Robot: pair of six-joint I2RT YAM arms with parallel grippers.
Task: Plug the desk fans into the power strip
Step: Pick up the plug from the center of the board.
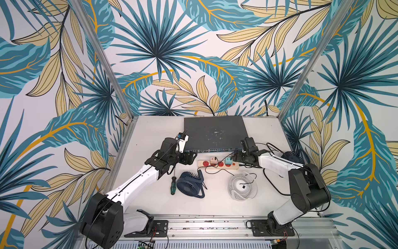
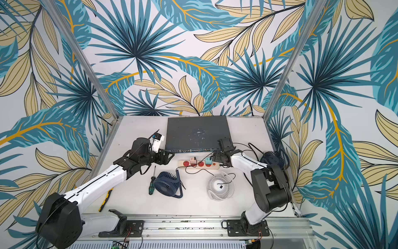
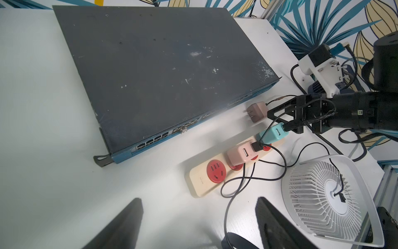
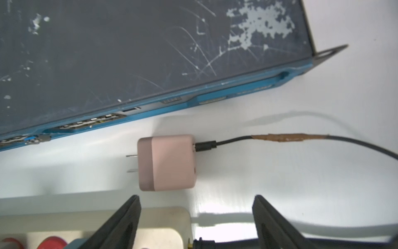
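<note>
The cream power strip [image 1: 217,165] [image 2: 197,164] lies in front of the grey switch. A pink adapter [image 3: 243,153] and a teal adapter [image 3: 273,134] are plugged into it, and one red socket [image 3: 216,171] at its end is bare. A second pink adapter [image 4: 167,162] with a black cable lies loose on the table, prongs showing, between strip and switch. My right gripper [image 4: 196,215] [image 1: 233,158] hovers just short of it, open and empty. My left gripper [image 3: 199,199] [image 1: 192,156] is open near the strip's other end. A white desk fan [image 1: 242,187] and a navy fan [image 1: 189,183] stand nearer the front.
The flat grey network switch [image 1: 215,133] fills the back of the table. A green-handled screwdriver [image 1: 173,185] lies left of the navy fan. Another dark fan [image 1: 293,157] sits behind my right arm. Black cables loop around the strip and white fan.
</note>
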